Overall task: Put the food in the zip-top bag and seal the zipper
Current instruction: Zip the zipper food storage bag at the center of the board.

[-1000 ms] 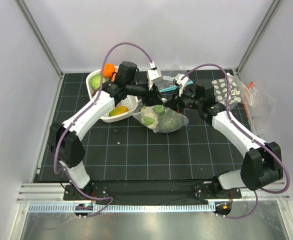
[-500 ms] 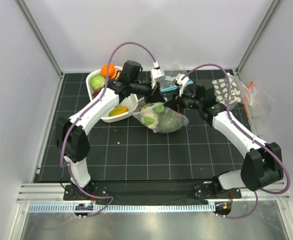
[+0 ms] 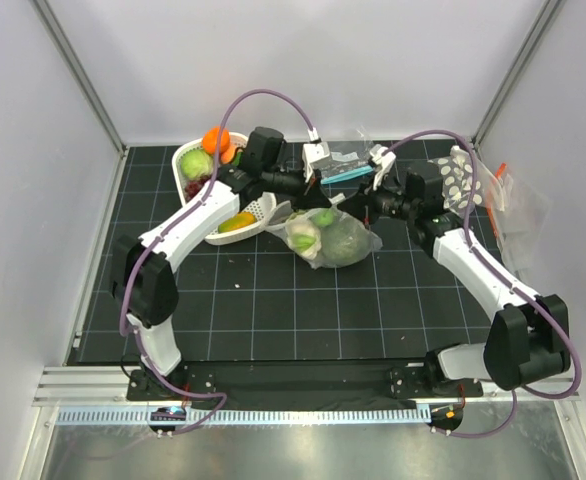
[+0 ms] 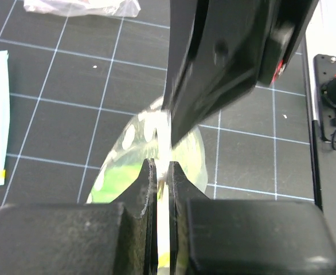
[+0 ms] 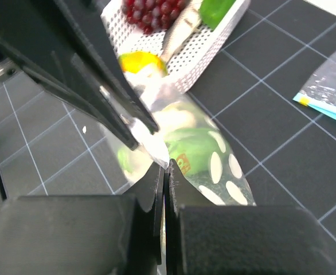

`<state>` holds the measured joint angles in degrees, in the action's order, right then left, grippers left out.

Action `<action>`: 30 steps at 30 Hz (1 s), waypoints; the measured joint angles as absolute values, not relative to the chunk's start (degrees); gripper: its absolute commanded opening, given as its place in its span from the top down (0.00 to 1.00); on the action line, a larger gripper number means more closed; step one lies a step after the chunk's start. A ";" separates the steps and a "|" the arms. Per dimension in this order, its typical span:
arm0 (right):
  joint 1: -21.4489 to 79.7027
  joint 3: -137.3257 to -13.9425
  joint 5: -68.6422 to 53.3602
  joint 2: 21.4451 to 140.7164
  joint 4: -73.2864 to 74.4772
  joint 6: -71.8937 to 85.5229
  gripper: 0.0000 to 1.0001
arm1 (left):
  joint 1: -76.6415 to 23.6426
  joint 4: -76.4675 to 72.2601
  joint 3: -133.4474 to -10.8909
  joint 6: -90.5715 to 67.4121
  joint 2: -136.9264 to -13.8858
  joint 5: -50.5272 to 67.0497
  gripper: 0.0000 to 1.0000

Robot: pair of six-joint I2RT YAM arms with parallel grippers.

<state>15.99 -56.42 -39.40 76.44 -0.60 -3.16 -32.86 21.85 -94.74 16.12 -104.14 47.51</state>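
Clear, white-oval-printed plastic zip-top bag [image 3: 318, 258] contains green toy food [image 3: 345, 240]. Left gripper [image 4: 162, 167] and right gripper [image 5: 163, 169] jaws are clamped on its zipper [image 5: 155, 150].

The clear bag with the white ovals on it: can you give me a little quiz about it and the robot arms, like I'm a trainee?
1. True or false: the clear plastic bag printed with white ovals is empty.
2. In the top view, where is the white perforated plastic basket from the bag? A: to its left. B: to its right. C: on top of it.
3. Fill in: the left jaws and the right jaws are both ___ on the bag's top edge.
Key: 1 false, plastic toy vegetables are inside it. 2 A. 3 shut.
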 measured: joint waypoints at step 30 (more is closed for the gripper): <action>-4.19 -52.99 -24.69 71.02 -7.29 21.47 0.99 | -31.42 15.88 -82.19 10.46 -100.73 41.32 1.00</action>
<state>-4.19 -52.99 -24.69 71.02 -7.29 21.47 -31.42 15.88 -82.19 10.46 -100.73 41.32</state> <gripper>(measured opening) 0.036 0.054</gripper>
